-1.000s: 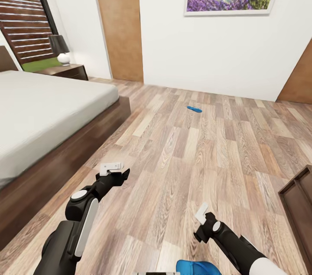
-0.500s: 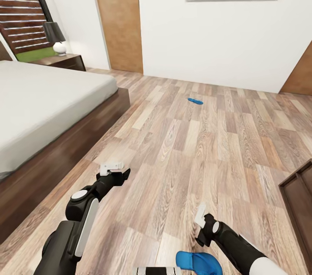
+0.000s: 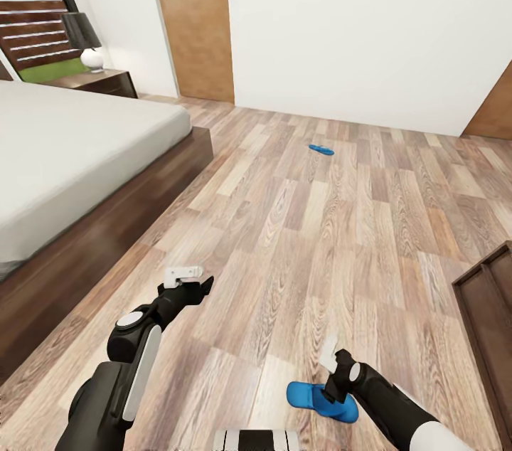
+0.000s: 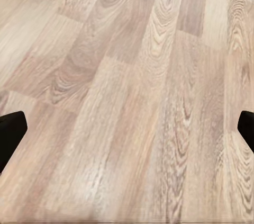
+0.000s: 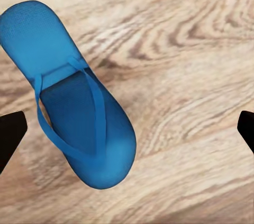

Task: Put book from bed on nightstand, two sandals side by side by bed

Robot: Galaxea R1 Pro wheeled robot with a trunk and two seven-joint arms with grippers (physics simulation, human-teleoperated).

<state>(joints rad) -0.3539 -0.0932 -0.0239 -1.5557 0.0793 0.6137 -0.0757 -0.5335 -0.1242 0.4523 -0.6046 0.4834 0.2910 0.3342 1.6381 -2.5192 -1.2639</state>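
The bed (image 3: 64, 152) is lying along the left side of the bedroom, its mattress bare, with the nightstand (image 3: 96, 81) standing beyond its far corner and carrying a lamp (image 3: 84, 38). The left gripper (image 3: 190, 282) is hanging over bare wood floor (image 3: 284, 237) near the bed frame's edge, fingers spread wide and holding nothing. One blue sandal (image 3: 321, 149) is lying far out on the floor, well apart from the bed. The near sandal (image 5: 74, 102) is resting flat on the planks under the right gripper (image 3: 333, 360), whose fingers are also spread wide, gripping nothing. A dark cabinet (image 3: 491, 316) is showing at the right edge.
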